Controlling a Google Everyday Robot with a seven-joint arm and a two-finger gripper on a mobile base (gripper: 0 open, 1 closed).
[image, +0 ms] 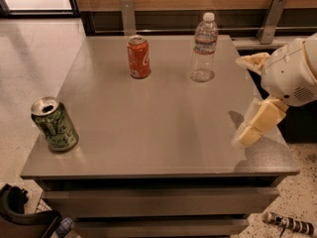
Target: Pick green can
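Observation:
The green can [53, 125] stands upright near the front left corner of the grey table [158, 128]. It is light green with dark print and its silver top is opened. My gripper [241, 100] comes in from the right, over the table's right edge, far from the can. Its two cream fingers [258, 123] are spread wide apart with nothing between them.
A red-orange soda can [138, 57] stands at the back centre-left. A clear water bottle [204, 48] stands at the back right, just left of my gripper's upper finger. Metal brackets and a wooden wall run behind the table. Dark gear lies on the floor at front left.

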